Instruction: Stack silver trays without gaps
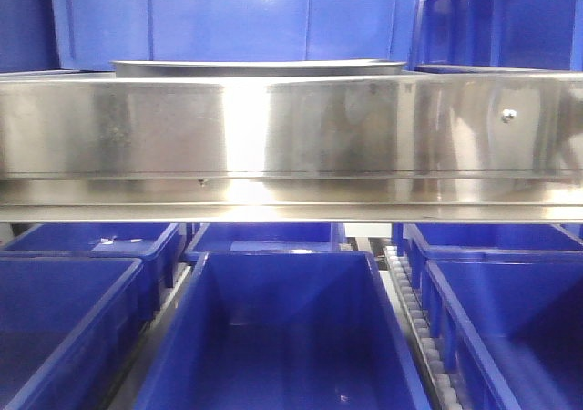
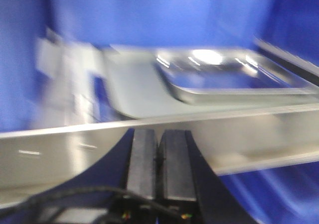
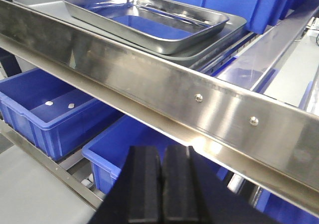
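Steel small tray [image 3: 149, 22] lies lengthwise inside large tray [image 3: 227, 32]; both arms' fingers [image 3: 143, 184] pressed together, empty.

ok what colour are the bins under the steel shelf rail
Blue. The bins below the rail show best in the exterior front-facing view.

On the shelf behind the long mirror-like steel rail [image 3: 164, 79], a small shiny steel tray [image 3: 149, 22] sits inside a wider shallow steel tray [image 3: 209, 45]. Blue plastic bins [image 1: 282, 337] lie below the rail, toward six o'clock; taller blue bins [image 1: 237, 18] stand behind, toward twelve.
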Controlling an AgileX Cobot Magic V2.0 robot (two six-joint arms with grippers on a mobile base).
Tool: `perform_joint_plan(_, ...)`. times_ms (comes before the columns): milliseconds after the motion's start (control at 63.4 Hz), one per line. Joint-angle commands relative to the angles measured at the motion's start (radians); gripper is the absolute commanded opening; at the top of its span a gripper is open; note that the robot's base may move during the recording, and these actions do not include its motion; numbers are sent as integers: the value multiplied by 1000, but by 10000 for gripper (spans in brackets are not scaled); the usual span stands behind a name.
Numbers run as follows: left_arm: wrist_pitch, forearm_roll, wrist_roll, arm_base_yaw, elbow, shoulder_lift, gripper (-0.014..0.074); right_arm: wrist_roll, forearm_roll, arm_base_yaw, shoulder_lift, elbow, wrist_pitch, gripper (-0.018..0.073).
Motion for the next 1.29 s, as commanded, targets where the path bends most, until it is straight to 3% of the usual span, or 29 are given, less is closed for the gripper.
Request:
perform_joint_plan(0, -126, -23, 46, 58, 38, -69, -48, -11, -28, -1, 8, -26, -87, 50)
perform_joint_plan(268, -363, -21, 48, 153, 344, -264, -48, -11, -28, -1, 8, -26, -87, 50)
perform_joint_plan(394, -571, -24, 47, 173, 487, -269, -48, -11, -28, -1, 8, -26, -86, 50)
perform_joint_plan(426, -509, -24, 47, 173, 478, -269, -48, -11, -28, -1, 8, -26, -84, 50)
perform_joint_plan(1278, -509, -24, 47, 173, 479, -269, -48, -11, -28, -1, 8, -25, -80, 50)
